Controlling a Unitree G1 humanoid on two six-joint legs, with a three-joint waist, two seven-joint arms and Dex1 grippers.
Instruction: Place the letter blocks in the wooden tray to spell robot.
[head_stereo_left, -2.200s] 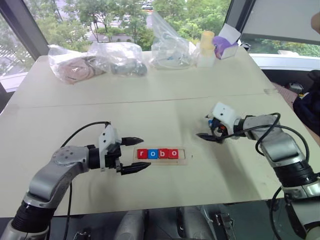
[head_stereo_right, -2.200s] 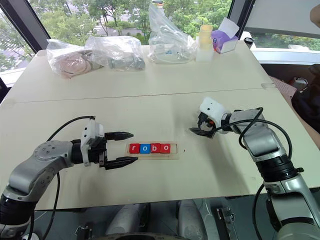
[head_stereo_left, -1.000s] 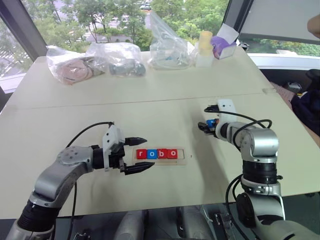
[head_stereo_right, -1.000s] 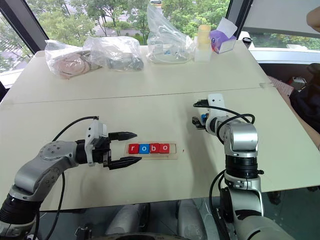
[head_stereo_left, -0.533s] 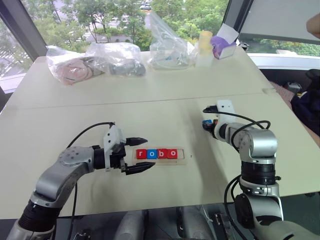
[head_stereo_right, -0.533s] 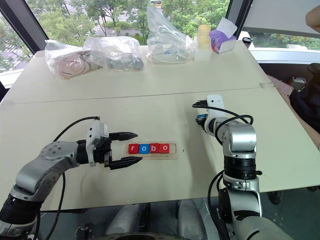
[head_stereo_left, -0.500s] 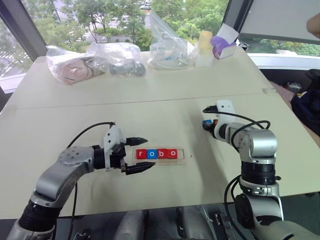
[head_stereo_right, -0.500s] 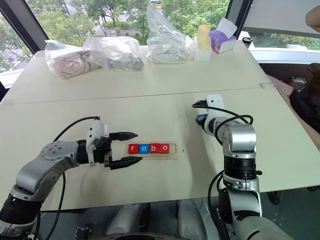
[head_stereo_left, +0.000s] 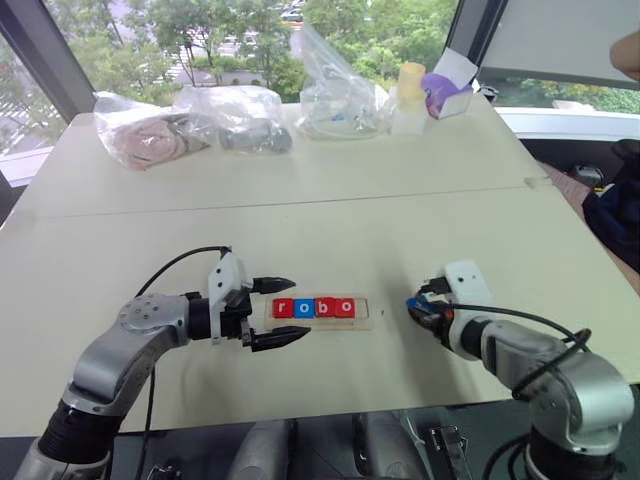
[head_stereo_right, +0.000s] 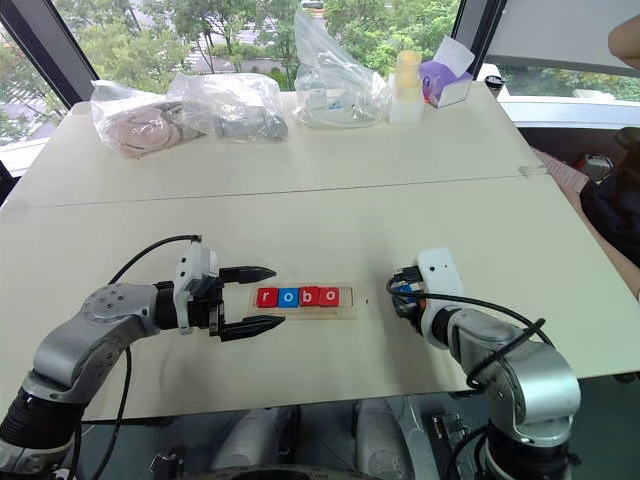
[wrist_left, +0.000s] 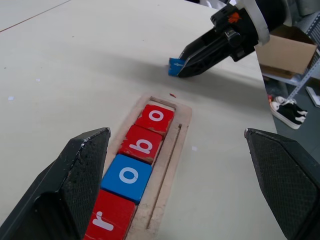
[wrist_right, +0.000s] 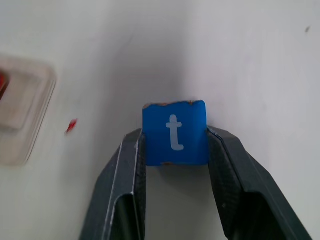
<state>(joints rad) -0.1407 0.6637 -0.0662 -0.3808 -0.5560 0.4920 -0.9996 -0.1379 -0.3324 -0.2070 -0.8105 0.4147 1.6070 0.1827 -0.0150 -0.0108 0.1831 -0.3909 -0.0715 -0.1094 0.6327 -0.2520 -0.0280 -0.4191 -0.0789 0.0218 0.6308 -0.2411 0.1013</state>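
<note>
The right tool (wrist_right: 175, 150) is clamped on the small blue square tile with a white "t" (wrist_right: 175, 132), its two black fingers (wrist_right: 127, 180) pressing the tile's opposite side faces with the letter face showing between them. From the head views this tool hangs low over the pale desk (head_stereo_left: 330, 215), just beside the right end of the narrow light-wood tray (head_stereo_left: 322, 309) but apart from it. The tray's groove already carries a red "r" tile (wrist_left: 107, 222), a blue "o" tile (wrist_left: 127, 176), a red "b" tile (wrist_left: 142, 144) and a red "o" tile (wrist_left: 156, 117), touching in a row, with one bare slot at the end nearest the right tool. To finish well, I judge the tile should travel low toward that bare slot with the "t" turned to read in line with the others, come down flat into the groove against the last "o", and be let go only once seated; a tilted entry could catch the tray's rim or nudge the row. The left tool (head_stereo_left: 272, 312) stands with its fingers spread wide and nothing in them, bracketing the tray's left end, where it could steady the strip against sliding.
</note>
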